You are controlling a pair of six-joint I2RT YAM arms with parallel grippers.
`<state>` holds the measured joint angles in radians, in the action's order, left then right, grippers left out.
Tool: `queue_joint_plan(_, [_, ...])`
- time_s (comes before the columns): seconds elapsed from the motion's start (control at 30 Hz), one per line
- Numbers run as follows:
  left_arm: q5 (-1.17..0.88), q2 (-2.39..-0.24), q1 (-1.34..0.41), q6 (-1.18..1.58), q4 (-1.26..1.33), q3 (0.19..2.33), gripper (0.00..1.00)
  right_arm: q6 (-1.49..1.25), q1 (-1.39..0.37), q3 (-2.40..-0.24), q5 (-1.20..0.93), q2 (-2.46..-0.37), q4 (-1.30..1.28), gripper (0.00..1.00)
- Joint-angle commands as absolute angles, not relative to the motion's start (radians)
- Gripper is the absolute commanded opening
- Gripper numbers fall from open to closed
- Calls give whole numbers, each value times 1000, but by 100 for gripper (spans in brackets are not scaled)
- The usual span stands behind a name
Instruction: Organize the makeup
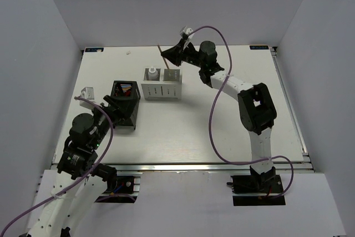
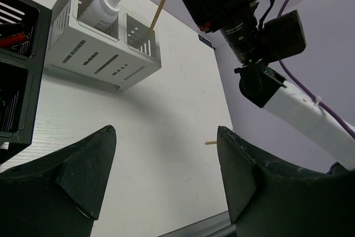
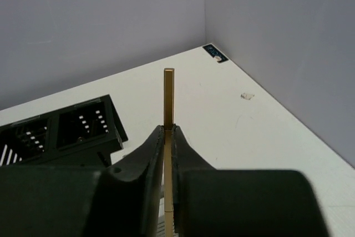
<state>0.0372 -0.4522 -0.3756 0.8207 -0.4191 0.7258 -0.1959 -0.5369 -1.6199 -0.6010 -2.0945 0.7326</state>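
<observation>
My right gripper [image 3: 168,129] is shut on a thin wooden stick [image 3: 168,92], which stands upright between its fingers. From above, that stick [image 1: 164,59] leans down into the right compartment of the white two-compartment box [image 1: 161,91]. A white bottle [image 1: 151,73] stands in the box's left compartment. My left gripper [image 2: 166,156] hangs open over bare table, next to the black holder [image 1: 125,104], with nothing between its fingers. A red-and-black tube [image 2: 14,40] lies inside the holder. The end of another wooden stick [image 2: 211,142] shows on the table beside the left gripper's right finger.
The right arm [image 2: 260,31] reaches in above the white box [image 2: 100,54]. A small white scrap [image 3: 247,96] lies near the back wall. A blue tag [image 3: 213,52] marks the far corner. Grey walls close in the table on three sides.
</observation>
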Motion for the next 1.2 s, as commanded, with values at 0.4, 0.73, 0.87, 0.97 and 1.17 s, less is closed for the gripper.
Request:
queue_joint_plan(0.4, [-57, -509, -379, 828, -354, 696, 77, -68, -439, -1536, -704, -1907, 557, 63])
queue_joint_plan(0.73, [-196, -587, -379, 785, -212, 615, 25, 1015, -218, -1257, -487, -1480, -521, 82])
queue_joint_plan(0.87, [-216, -601, -379, 753, -207, 620, 26, 1285, 28, -1143, -264, -1443, -840, 38])
queue_joint_plan(0.97, [-221, -600, -379, 738, -203, 617, 36, 1494, 147, -1144, -122, -1504, -1045, 34])
queue_joint_plan(1.17, [-232, -598, -379, 730, -190, 604, 51, 1580, 198, -1089, -35, -1549, -928, 72])
